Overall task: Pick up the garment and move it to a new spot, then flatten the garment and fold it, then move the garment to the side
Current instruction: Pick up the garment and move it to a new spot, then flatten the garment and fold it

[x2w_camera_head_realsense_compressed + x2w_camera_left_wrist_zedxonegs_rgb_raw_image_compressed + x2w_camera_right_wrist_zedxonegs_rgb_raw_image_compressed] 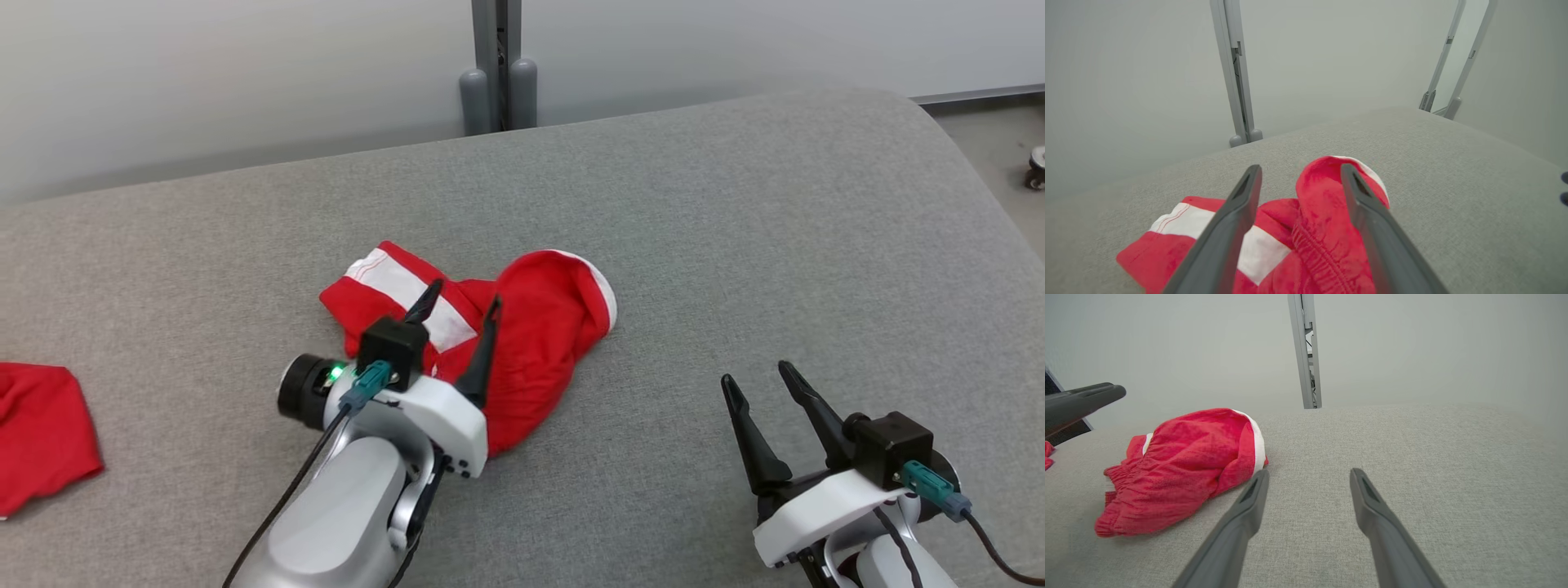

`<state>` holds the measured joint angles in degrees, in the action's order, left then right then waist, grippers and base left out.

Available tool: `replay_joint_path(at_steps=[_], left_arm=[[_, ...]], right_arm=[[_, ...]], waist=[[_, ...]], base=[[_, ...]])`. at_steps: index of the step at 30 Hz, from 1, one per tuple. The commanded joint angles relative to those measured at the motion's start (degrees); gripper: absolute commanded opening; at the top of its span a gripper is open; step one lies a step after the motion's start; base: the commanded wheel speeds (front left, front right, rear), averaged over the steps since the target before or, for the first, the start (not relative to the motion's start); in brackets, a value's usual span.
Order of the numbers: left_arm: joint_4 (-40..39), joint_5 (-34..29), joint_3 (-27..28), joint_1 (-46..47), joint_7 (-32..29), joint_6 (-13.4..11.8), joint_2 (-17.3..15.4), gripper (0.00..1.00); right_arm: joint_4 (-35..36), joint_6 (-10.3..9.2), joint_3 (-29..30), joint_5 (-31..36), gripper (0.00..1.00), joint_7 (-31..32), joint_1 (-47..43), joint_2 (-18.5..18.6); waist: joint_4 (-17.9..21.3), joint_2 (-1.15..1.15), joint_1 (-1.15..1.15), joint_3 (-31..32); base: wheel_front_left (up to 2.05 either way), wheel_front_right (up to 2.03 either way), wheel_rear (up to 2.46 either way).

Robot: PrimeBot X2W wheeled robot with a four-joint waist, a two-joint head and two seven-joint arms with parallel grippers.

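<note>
Garment [535, 347], red cloth [41, 433] far left — post [496, 65] behind

Head view downward, wrist views low, garment [547, 343] shared

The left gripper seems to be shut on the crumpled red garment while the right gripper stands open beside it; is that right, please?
Not quite: the left gripper is open, its fingers spread over the red garment and holding nothing, as the left wrist view shows. The right gripper does stand open beside it.
</note>
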<state>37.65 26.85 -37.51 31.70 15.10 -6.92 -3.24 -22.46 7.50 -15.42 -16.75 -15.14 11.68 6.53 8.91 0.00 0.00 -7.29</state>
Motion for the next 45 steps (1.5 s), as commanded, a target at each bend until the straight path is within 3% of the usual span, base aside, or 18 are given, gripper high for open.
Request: replay_joint_path(at_steps=[1, 13, 25, 35, 45], left_arm=[[-0.2, -0.4, 0.6, -0.9, 0.1, -0.1, -0.6, 1.00], [-7.0, -7.9, 17.0, -13.8, 0.1, -0.6, -3.4, 1.00], [-12.7, -13.9, 30.4, -27.1, 0.1, 0.8, -2.1, 1.00], [-16.2, -18.2, 36.9, -34.7, 0.1, 3.0, -0.6, 1.00], [-16.1, -19.4, 39.5, -36.0, 0.1, 3.1, 0.2, 1.00]], right_arm=[[0.3, -0.01, 0.1, 0.2, 1.00, 0.0, -0.5, 0.3], [0.8, -0.01, 1.2, 0.7, 1.00, 0.0, -1.8, 0.4], [0.5, -0.01, 1.7, 1.9, 1.00, 0.0, -4.5, 0.0], [0.7, -0.01, 1.8, 2.2, 1.00, 0.0, -6.3, 0.3], [0.7, -0.01, 1.5, 2.4, 1.00, 0.0, -6.7, 0.1]], waist=[[-0.3, 0.00, 0.00, 0.2], [-2.6, 0.00, 0.00, 2.4], [-3.6, 0.00, 0.00, 5.9], [-4.0, 0.00, 0.00, 7.7], [-3.8, 0.00, 0.00, 8.2]], base=[[0.00, 0.00, 0.00], [0.00, 0.00, 0.00], [0.00, 0.00, 0.00], [0.00, 0.00, 0.00], [0.00, 0.00, 0.00]])
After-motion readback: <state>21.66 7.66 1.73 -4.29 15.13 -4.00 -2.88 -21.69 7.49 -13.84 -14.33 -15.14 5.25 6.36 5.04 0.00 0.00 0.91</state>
